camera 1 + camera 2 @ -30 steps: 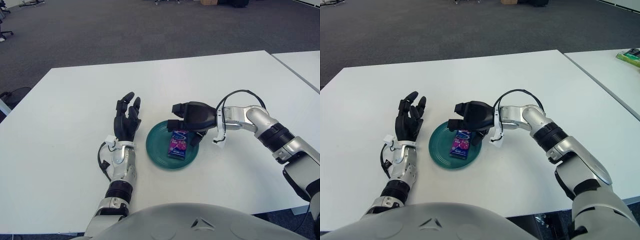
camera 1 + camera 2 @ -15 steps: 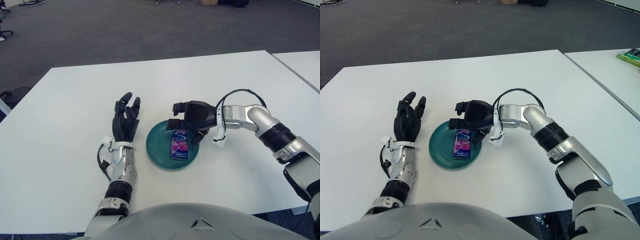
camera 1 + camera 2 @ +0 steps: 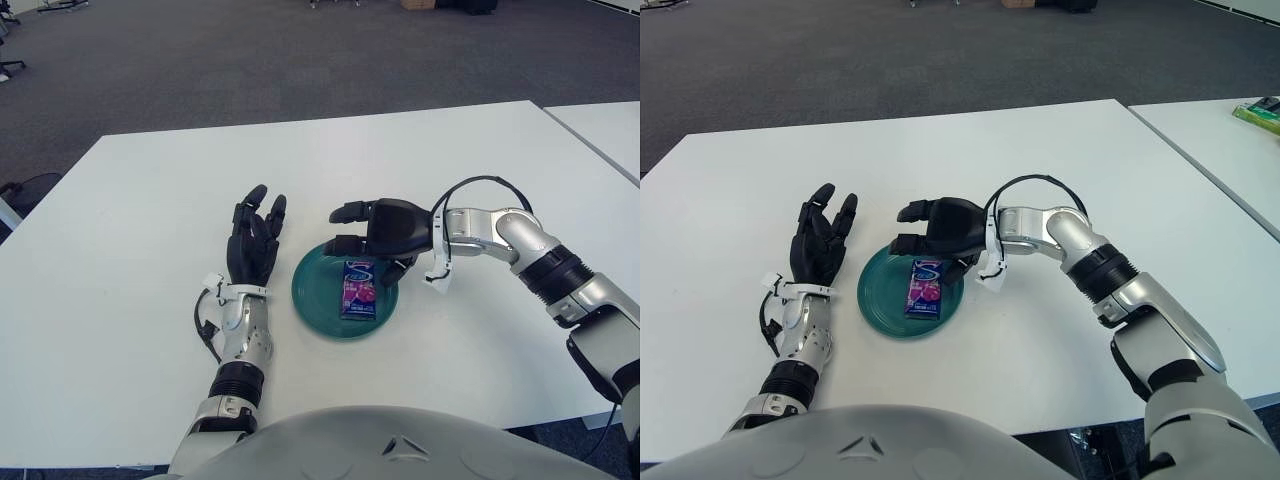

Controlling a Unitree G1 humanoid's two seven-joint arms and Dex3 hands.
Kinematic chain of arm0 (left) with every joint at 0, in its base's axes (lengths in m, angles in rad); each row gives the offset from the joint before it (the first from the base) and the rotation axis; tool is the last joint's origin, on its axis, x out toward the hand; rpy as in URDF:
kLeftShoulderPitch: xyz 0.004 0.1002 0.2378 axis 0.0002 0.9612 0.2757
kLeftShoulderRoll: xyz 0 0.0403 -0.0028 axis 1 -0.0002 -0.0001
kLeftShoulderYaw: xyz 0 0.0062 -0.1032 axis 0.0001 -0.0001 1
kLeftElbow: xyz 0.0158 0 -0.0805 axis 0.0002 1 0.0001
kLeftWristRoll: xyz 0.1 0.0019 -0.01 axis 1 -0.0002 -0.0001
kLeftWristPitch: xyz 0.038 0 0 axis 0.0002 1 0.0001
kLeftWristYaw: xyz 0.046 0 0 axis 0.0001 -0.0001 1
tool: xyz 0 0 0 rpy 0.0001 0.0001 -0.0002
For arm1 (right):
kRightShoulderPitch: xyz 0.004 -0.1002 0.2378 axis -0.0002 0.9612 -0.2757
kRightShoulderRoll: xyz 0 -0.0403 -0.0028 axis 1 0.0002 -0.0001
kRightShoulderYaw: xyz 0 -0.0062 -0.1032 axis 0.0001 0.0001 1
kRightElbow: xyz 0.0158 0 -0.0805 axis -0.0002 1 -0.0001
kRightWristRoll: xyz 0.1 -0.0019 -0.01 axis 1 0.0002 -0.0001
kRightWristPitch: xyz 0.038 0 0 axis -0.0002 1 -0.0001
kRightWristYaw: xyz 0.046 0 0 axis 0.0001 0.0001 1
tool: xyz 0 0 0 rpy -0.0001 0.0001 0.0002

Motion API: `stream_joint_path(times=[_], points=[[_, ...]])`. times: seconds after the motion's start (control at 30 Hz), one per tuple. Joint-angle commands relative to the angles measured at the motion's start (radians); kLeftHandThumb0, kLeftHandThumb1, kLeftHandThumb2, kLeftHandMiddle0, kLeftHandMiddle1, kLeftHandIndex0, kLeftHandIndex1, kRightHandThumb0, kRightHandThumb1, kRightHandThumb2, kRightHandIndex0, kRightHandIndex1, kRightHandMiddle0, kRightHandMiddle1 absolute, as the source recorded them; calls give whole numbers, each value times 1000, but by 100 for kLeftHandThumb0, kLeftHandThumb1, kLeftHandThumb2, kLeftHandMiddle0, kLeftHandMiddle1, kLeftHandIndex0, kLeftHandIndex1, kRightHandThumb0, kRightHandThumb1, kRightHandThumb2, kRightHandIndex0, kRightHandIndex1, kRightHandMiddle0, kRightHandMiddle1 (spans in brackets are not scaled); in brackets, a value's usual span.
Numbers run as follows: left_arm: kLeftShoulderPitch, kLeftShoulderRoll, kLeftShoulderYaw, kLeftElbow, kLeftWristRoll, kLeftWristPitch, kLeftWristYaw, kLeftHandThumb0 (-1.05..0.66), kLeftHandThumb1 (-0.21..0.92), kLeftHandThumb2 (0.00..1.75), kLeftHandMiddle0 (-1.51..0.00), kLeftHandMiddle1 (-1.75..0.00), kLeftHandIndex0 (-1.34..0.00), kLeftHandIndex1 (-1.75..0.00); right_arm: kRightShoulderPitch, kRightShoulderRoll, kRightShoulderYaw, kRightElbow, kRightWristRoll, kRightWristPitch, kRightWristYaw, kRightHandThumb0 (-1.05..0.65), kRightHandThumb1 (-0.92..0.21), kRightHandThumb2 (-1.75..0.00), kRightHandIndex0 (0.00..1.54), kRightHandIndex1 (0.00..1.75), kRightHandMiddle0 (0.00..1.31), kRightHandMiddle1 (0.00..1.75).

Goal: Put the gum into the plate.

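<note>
On the left, the left hand [image 3: 252, 240] is held on its edge just beside the plate, palm turned toward it with its fingers spread and holding nothing; it has shifted only slightly over the last second and takes no part in the work. Next comes the green plate [image 3: 312, 302], sitting where it was, and inside it the gum [image 3: 358, 289], a flat purple-and-pink pack lying on the plate's floor toward its right half. A second ago the pack sat slightly askew right under the fingers; since then it has straightened and settled, and now rests on the plate alone. Above its far end is the right hand [image 3: 385, 228], which has lifted a little and spread its fingers [image 3: 345, 213] wider than before, so they reach out over the plate's far rim and no longer touch the pack, holding nothing. The release therefore looks complete and the gum is in the plate, so the task appears essentially done; what seems left is only for the right arm to draw back clear without brushing the pack or nudging the plate.
</note>
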Motion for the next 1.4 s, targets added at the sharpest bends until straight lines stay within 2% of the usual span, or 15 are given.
stream_joint_path(times=[0.0, 0.1, 0.2, 0.3, 0.4, 0.43, 0.47, 0.53, 0.57, 0.63, 0.73, 0.83, 0.93, 1.03, 1.37], points=[[151, -229, -16, 78, 26, -41, 24, -70, 92, 92, -38, 0, 0, -76, 21, 18, -71, 72, 108, 9, -41, -101, -92, -113, 6, 0, 0, 17], [148, -215, -19, 93, 93, -90, 76, -71, 92, 93, -37, 0, 0, -75, -10, 47, -107, 212, 209, -3, -64, -103, -92, -112, 3, 0, 0, 13], [143, -208, -20, 103, 133, -114, 117, -72, 92, 92, -38, -1, -1, -76, -4, 67, -134, 272, 267, -2, -83, -104, -92, -111, 2, 0, 0, 10], [133, -192, -16, 115, 178, -119, 179, -74, 92, 87, -42, -2, -6, -81, 64, 126, -204, 365, 460, 14, -77, -103, -92, -106, 1, 0, 0, 9], [131, -184, -16, 121, 194, -122, 201, -76, 92, 82, -45, -4, -10, -87, 115, 185, -261, 435, 601, -3, -85, -102, -92, -102, 1, 0, 1, 10], [131, -180, -15, 122, 198, -123, 205, -76, 92, 81, -47, -4, -12, -89, 131, 209, -281, 458, 643, -10, -92, -100, -92, -99, 3, 0, 0, 14], [128, -175, -14, 131, 205, -127, 212, -76, 92, 80, -47, -5, -13, -89, 150, 262, -321, 491, 710, -8, -116, -99, -92, -98, 4, 0, 0, 15], [124, -168, -12, 142, 219, -135, 222, -77, 92, 78, -49, -5, -14, -91, 169, 341, -375, 532, 809, 7, -128, -96, -92, -93, 11, 0, 0, 32], [122, -166, -12, 146, 224, -139, 227, -77, 92, 78, -49, -5, -15, -92, 174, 370, -393, 546, 848, 15, -122, -94, -92, -91, 14, 0, 0, 41], [122, -163, -11, 149, 232, -144, 231, -78, 92, 77, -49, -5, -16, -92, 178, 403, -414, 567, 896, 27, -99, -91, -92, -92, 16, 0, 0, 46], [124, -157, -10, 151, 246, -153, 238, -78, 92, 77, -48, -5, -17, -92, 194, 472, -461, 593, 1011, 83, -32, -90, -92, -86, 21, 1, 0, 60], [125, -150, -12, 152, 264, -162, 245, -78, 92, 78, -45, -3, -16, -90, 218, 533, -525, 574, 1152, 180, 35, -85, -92, -81, 26, 2, 0, 69], [127, -144, -13, 152, 282, -169, 253, -79, 92, 80, -42, -2, -13, -87, 234, 562, -554, 543, 1201, 228, 54, -81, -92, -78, 28, 2, 0, 73], [129, -138, -15, 153, 303, -179, 266, -79, 92, 83, -38, 0, -9, -83, 267, 573, -571, 494, 1218, 268, 66, -81, -92, -81, 21, 1, 0, 62], [149, -127, -32, 133, 358, -195, 313, -80, 92, 87, -32, 0, -4, -79, 346, 553, -596, 388, 1139, 361, 73, -91, -92, -100, 2, 0, 0, 27]])
